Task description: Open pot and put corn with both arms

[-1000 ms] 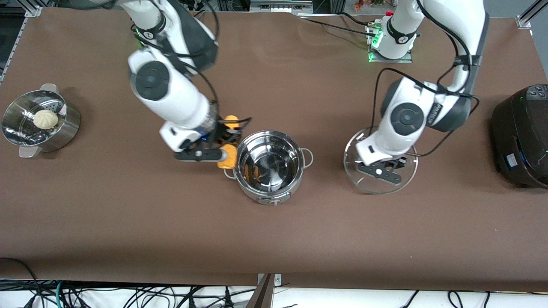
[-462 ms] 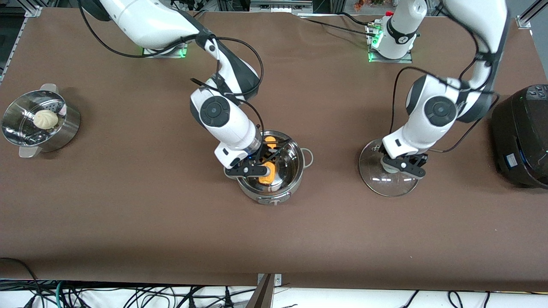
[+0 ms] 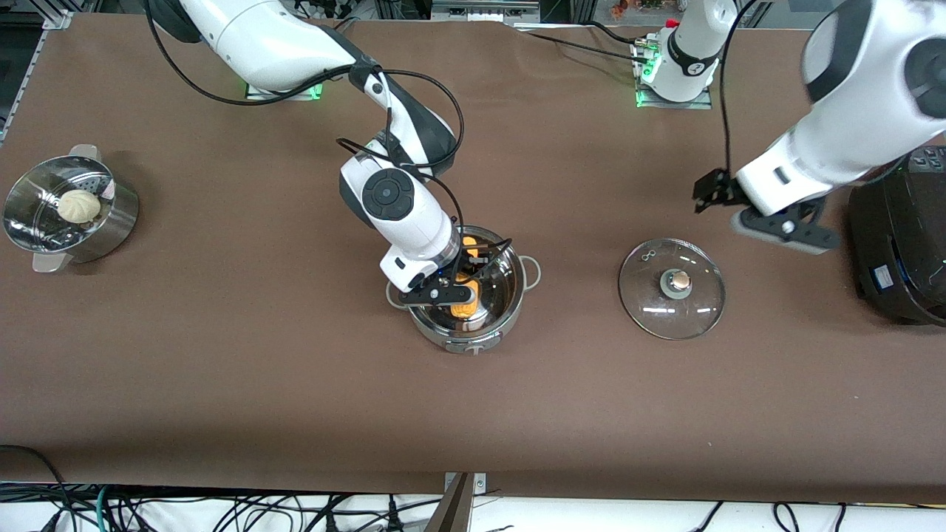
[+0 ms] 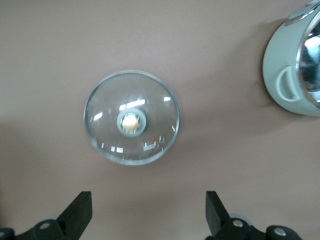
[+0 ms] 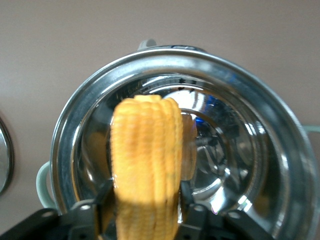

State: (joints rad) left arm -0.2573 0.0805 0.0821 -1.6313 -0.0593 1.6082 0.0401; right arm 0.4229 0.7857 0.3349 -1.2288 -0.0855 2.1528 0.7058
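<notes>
The steel pot (image 3: 510,292) stands open in the middle of the table. My right gripper (image 3: 454,298) reaches into it and is opening around the yellow-orange corn cob (image 3: 465,305). In the right wrist view the cob (image 5: 145,160) sits between my fingers (image 5: 102,200), its free end low inside the pot (image 5: 260,115). The glass lid (image 3: 672,290) lies flat on the table beside the pot, toward the left arm's end. My left gripper (image 3: 794,235) is open and empty, raised over the table between lid and cooker. Its wrist view (image 4: 147,215) shows the lid (image 4: 131,117) below.
A perforated steamer (image 3: 111,222) with a white bun (image 3: 79,205) stands at the right arm's end. A big black cooker (image 3: 898,236) stands at the left arm's end, close to my left arm. The pot's side also shows in the left wrist view (image 4: 280,75).
My left gripper let go of the lid's knob, opened and rose toward the cooker; the lid stays on the table. My right gripper sank slightly deeper into the pot with the corn.
</notes>
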